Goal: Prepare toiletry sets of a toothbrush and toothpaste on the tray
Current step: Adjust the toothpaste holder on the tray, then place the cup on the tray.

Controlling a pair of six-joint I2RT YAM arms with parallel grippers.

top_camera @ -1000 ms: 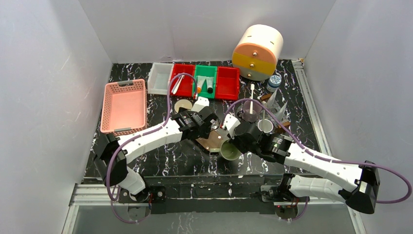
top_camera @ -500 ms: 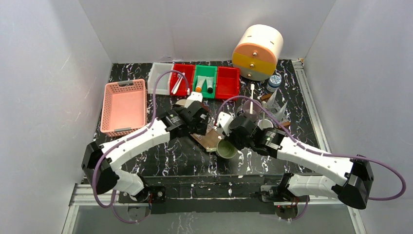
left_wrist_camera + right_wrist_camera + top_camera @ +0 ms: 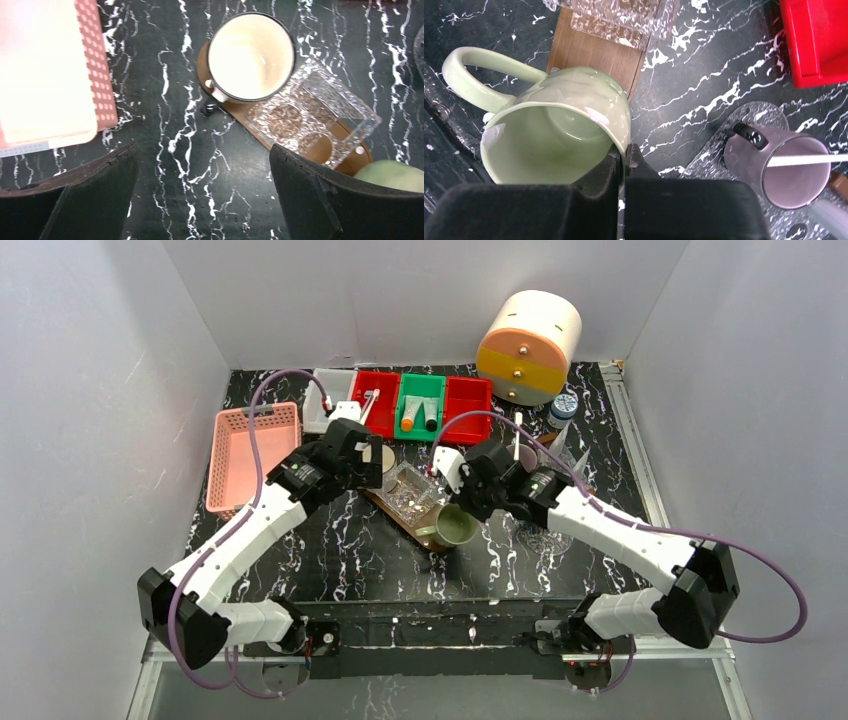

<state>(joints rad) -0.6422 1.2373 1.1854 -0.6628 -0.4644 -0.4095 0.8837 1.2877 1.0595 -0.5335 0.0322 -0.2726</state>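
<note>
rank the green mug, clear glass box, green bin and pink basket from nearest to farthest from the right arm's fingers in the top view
1. green mug, pinched by the right fingers
2. clear glass box, just left
3. green bin, back row
4. pink basket, far left

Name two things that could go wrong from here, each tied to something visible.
1. The right gripper pinches the tilted green mug only by its thin rim, so it may slip or swing.
2. The mug is close to the clear glass dish on the wooden tray, so lowering it could knock the dish.
</note>
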